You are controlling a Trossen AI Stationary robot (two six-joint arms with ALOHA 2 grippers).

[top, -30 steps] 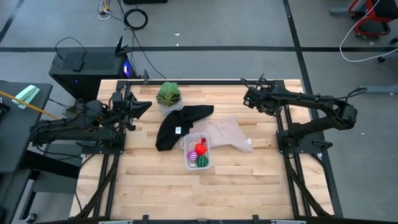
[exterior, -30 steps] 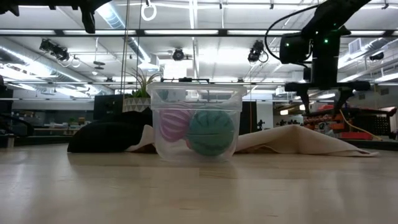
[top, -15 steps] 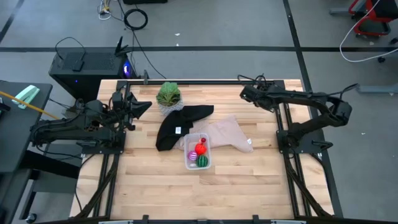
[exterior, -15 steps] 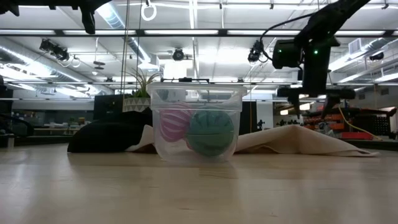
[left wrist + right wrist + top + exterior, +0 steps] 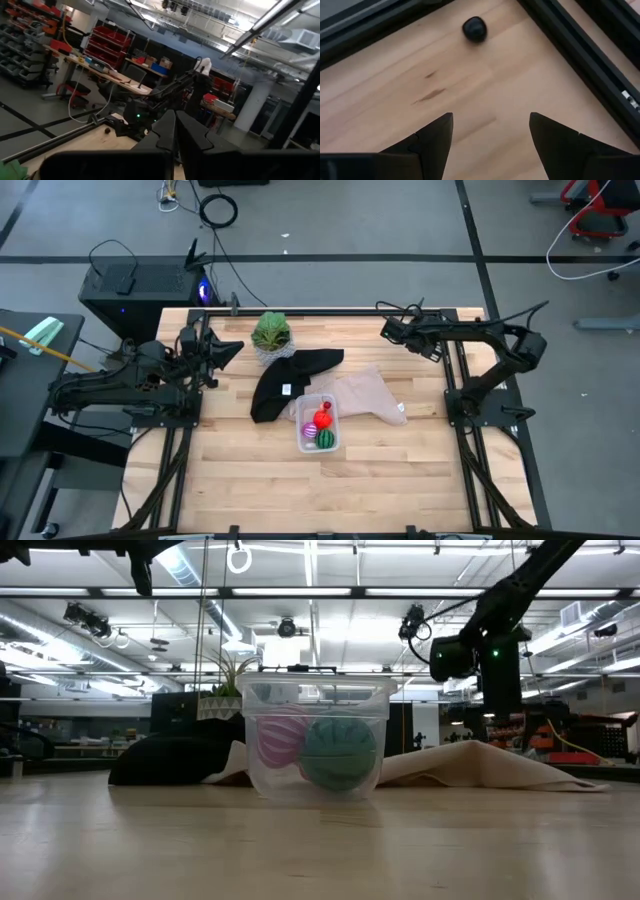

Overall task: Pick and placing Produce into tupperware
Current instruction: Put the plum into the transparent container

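The clear tupperware (image 5: 318,423) stands at the table's middle, its base on the wood. In it lie a red fruit (image 5: 322,418), a purple-magenta one (image 5: 311,430) and a green melon-like one (image 5: 326,439). The low view shows the tupperware (image 5: 315,700) with the magenta (image 5: 280,735) and green (image 5: 340,752) fruits. My right gripper (image 5: 490,120) hangs open over bare wood near the far right corner, pointing steeply down, with a small dark ball (image 5: 474,28) lying on the table ahead of it. My left gripper (image 5: 175,120) waits shut, raised at the table's left (image 5: 236,348).
A black cloth (image 5: 290,380) and a beige cloth (image 5: 370,395) lie just beyond the tub. A potted leafy plant (image 5: 270,332) stands at the far middle. Dark frame rails (image 5: 580,55) run along the table's far and right edges beside my right gripper.
My right gripper has sunk toward the table and gone toward the table's left and far edge, tipping more steeply downward. Its fingers stay apart. The tub and the fruits have not moved.
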